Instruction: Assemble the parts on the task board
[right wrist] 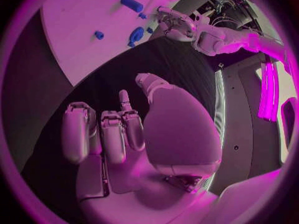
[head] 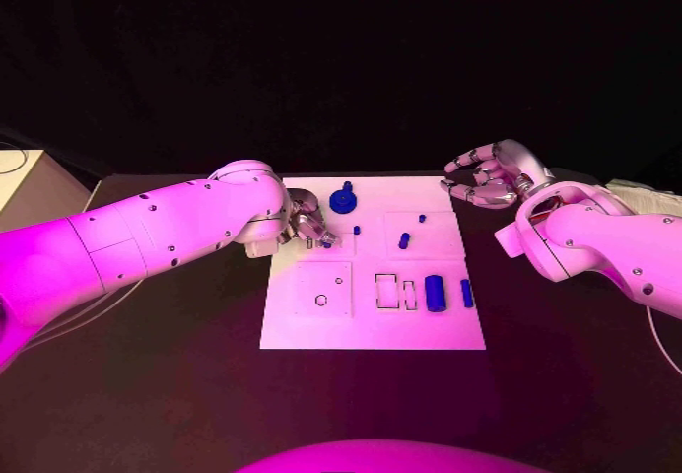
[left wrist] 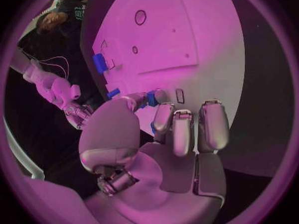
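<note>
White task board (head: 373, 325) lying flat in the middle of the black counter (head: 170, 394). On its near half, empty outlined recesses at left and centre, then two blue parts standing side by side near the right edge: a thick block (head: 435, 293) and a slimmer piece (head: 466, 292) just beside it. Farther back, a short blue peg (head: 404, 239) right of centre, with two tiny blue pieces near it. Left hand (head: 306, 225) reaching in over the board's far left area, fingers (left wrist: 179, 130) curled and drawn together; in the left wrist view, a small blue part (left wrist: 150, 98) pinched between thumb and fingers, close above the board. Just beyond that hand, a round blue gear-like part (head: 343, 201) on the far edge of the board. Right hand (head: 488, 177) held above the counter off the board's far right corner, well apart from every part, fingers loosely curled inward with nothing between them.
</note>
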